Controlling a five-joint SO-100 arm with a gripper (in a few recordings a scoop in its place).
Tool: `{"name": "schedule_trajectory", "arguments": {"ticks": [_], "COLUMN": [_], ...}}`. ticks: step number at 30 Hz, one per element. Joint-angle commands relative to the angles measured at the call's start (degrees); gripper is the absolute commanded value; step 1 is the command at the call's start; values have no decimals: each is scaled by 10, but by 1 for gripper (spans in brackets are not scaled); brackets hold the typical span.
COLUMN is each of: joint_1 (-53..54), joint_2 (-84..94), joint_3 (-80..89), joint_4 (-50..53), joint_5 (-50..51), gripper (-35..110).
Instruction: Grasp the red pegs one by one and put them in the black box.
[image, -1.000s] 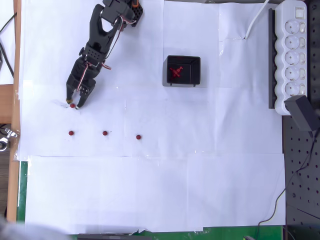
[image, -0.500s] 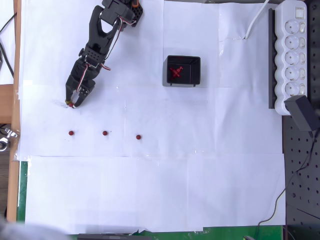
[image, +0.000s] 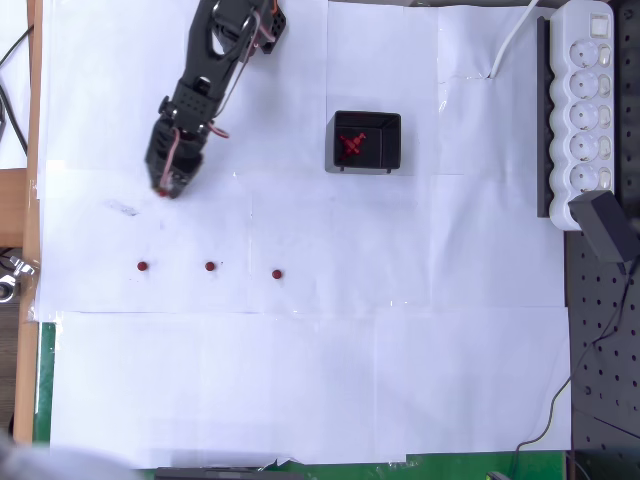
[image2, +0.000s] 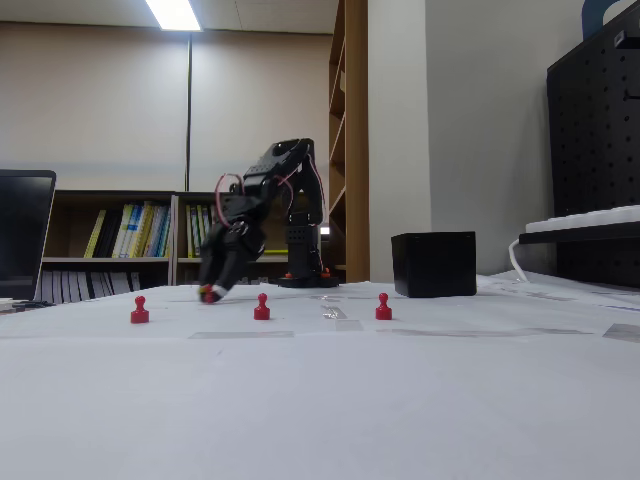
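1. Since the earlier frames the gripper (image: 163, 190) has pulled back from the spot on the paper where a peg stood, and that peg no longer stands there; only a faint smudge marks the sheet below and left of the tip in the overhead view.
2. Its jaws are pressed together, and a speck of red shows at the tip in the overhead view and in the fixed view (image2: 207, 294), so it appears to be clamped on a red peg.
3. In the fixed view the tip hangs just above the white paper (image2: 330, 400), tilted downward, left of the arm's base.
4. Three red pegs stand in a row on the paper, well apart from each other: left (image: 142, 266), middle (image: 209, 266) and right (image: 276, 273) in the overhead view. All three are upright in the fixed view (image2: 261, 306).
5. The black box (image: 392, 145) sits to the right of the arm, well apart from the gripper, with several red pegs lying in a heap (image: 351, 144) on its floor.
6. A white power strip (image: 588, 105) lies along the right edge of the table.
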Motion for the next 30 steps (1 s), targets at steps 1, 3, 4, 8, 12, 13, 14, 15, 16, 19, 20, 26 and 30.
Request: {"name": "schedule_trajectory", "arguments": {"ticks": [1,3,4,8,12,13,14,15,16,19,20,26,30], "joint_1": [-85,-144,-177,-321,-447,-472,-493,-512,-530,-573,-585,-613,-617], "joint_2": [-100,-112,-113,-113,-112,-109,-105,-100,-93,-73,-67,-25,4], "joint_3": [139,199,235,340,387,392,392,392,388,367,354,280,247], "joint_4": [265,342,376,452,458,458,453,448,445,428,420,359,348], "joint_5": [-54,-91,-113,-207,-294,-310,-328,-342,-349,-368,-370,-375,-369], "gripper": [0,0,0,0,0,0,0,0,0,0,0,1,6]}}
